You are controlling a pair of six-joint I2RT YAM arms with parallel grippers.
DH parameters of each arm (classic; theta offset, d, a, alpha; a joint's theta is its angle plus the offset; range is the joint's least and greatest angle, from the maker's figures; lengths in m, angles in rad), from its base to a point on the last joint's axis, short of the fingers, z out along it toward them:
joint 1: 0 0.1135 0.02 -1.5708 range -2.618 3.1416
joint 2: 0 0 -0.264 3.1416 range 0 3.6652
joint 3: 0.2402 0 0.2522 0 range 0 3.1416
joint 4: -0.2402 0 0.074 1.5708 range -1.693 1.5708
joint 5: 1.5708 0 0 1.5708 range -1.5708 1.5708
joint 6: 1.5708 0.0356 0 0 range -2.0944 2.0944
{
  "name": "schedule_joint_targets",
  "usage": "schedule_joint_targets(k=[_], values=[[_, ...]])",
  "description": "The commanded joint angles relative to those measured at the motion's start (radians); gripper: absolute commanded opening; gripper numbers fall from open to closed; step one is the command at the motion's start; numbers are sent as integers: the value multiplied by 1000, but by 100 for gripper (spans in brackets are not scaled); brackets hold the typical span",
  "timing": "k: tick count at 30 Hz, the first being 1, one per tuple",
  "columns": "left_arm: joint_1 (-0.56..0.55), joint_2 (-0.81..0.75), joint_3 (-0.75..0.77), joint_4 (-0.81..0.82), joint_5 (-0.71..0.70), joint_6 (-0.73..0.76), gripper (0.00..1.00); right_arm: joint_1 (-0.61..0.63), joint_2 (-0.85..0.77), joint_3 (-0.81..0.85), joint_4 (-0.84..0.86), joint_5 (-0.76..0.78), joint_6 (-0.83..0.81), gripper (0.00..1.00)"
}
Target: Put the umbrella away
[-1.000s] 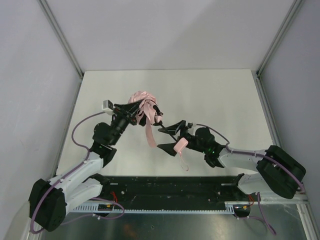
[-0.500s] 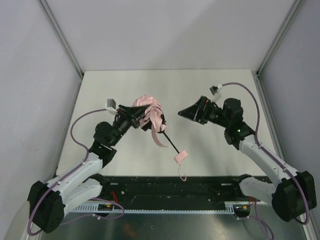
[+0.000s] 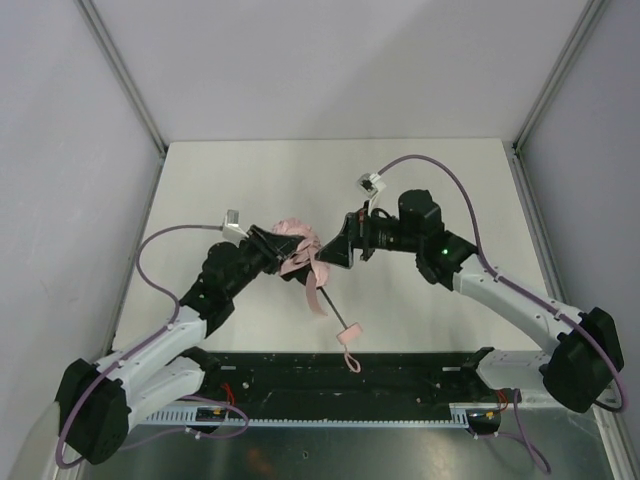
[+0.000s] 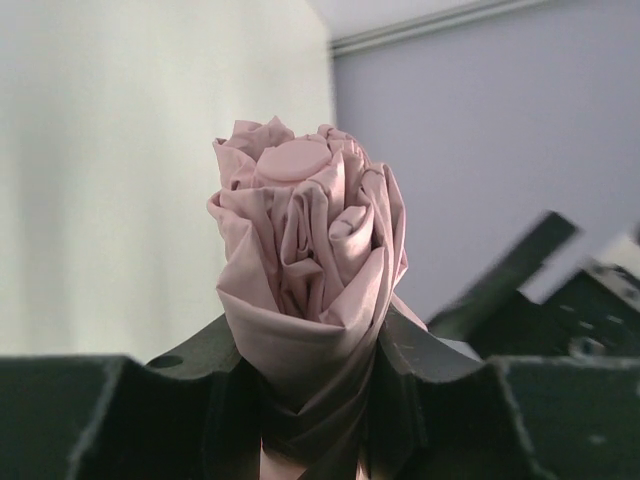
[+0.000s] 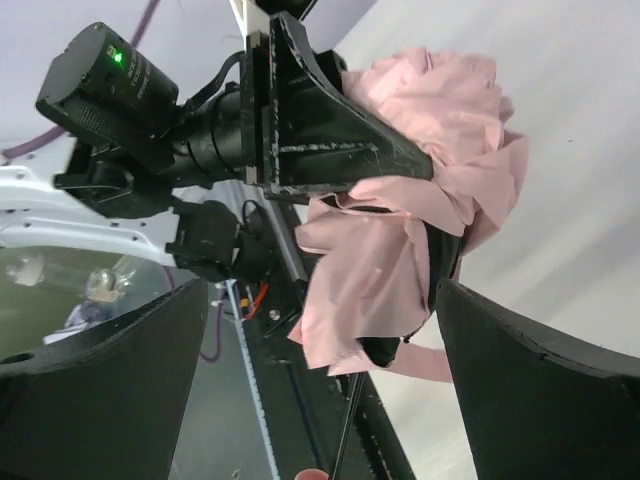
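My left gripper [image 3: 277, 246] is shut on the folded canopy of the pale pink umbrella [image 3: 298, 248] and holds it above the table. In the left wrist view the bunched fabric [image 4: 305, 250] rises from between the black jaws. The slim black shaft [image 3: 333, 312] slants down toward the near edge and ends in the small pink handle [image 3: 349, 334]; a pink strap [image 3: 314, 293] dangles beside it. My right gripper [image 3: 336, 252] stands open just right of the canopy. In the right wrist view its fingers [image 5: 540, 390] flank the loose lower fabric [image 5: 390, 270] without touching it.
The white table [image 3: 430, 180] is boxed in by grey walls with metal corner posts. A black rail [image 3: 400, 375] runs along the near edge below the handle. My right arm's camera and cable [image 5: 110, 80] sit close to the right gripper.
The right gripper let go near the handle, opened wide, rose to the right, then swung left to the canopy. The left gripper shifted slightly right with the umbrella; the shaft now points toward the near edge.
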Motion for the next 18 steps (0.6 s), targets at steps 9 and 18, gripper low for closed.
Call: schedule_joint_targets(k=[9,18], values=[[57,-246,61,-291,-56,-114,0,-8,-29,69,-181,175,-108,99],[121,-166,144,-113,-6,-166,0,-49,-13,-265,-31,63,870,99]])
